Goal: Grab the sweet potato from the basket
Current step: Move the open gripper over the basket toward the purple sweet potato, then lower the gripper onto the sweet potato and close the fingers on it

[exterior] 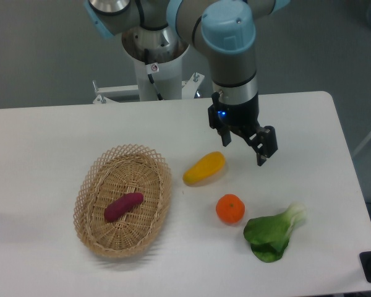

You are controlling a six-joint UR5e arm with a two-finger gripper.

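Bok choy [273,234]: lies closest to the viewer, at the front right of the white table [43,136], green leaves forward and pale stalk pointing back and to the right.
Orange [230,208]: sits just left of the bok choy, apart from it.
Yellow vegetable [204,167]: oblong, lying tilted behind the orange, between basket and gripper.
Basket [89,238]: oval wicker, on the left half of the table, with an open scalloped rim.
Sweet potato [123,206]: magenta-purple, lying slantwise on the basket's floor near the middle, untouched.
Gripper [246,147]: hangs above the table right of the yellow vegetable, well apart from the basket, pointing down.
Jaws: spread apart, nothing between them.
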